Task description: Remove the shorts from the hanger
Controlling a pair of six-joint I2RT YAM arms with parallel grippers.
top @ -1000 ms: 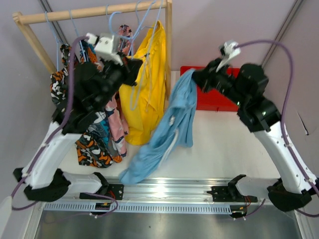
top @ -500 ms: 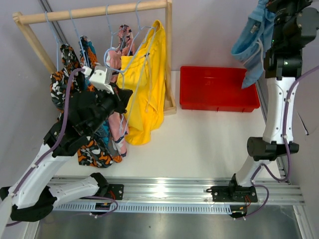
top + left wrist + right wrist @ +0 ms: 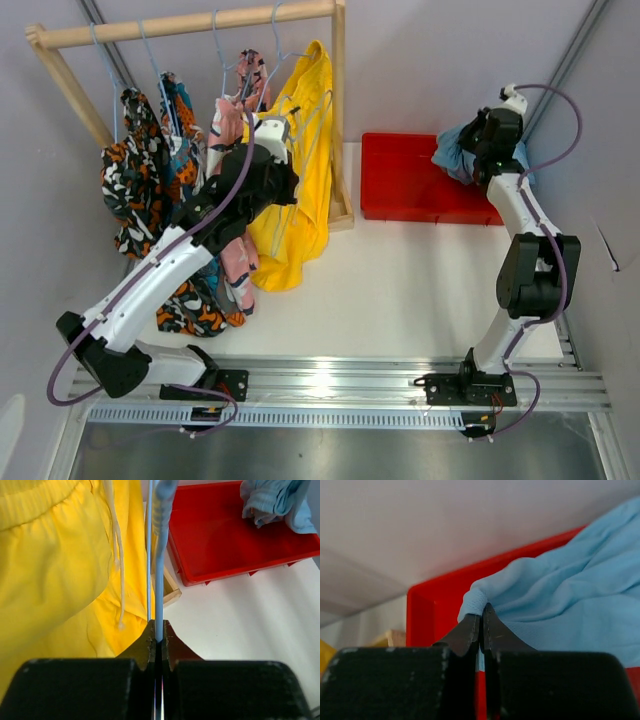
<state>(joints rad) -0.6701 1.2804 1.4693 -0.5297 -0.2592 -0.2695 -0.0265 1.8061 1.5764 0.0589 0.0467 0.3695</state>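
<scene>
My left gripper [image 3: 159, 635] is shut on the thin light blue wire of an empty hanger [image 3: 160, 555], right beside the bright yellow shorts [image 3: 55, 570]. From above, the left gripper [image 3: 285, 125] sits at the rack next to the yellow shorts [image 3: 300, 190]. My right gripper [image 3: 481, 612] is shut on a fold of the light blue shorts [image 3: 570, 605]. It holds the bunched light blue shorts [image 3: 455, 155] over the right end of the red bin [image 3: 410, 185]. Pink print shorts [image 3: 232, 135], teal-orange shorts [image 3: 183, 112] and orange-black-white shorts [image 3: 128, 175] hang on the rack.
The wooden rack [image 3: 190, 22] stands at the back left, its post and foot [image 3: 342, 205] between the yellow shorts and the red bin. The grey wall lies close behind the bin. A metal rail [image 3: 330, 385] runs along the near edge.
My right arm has swung the light blue shorts from high at the right down over the red bin. My left arm has moved down at the rack, still shut on the hanger.
</scene>
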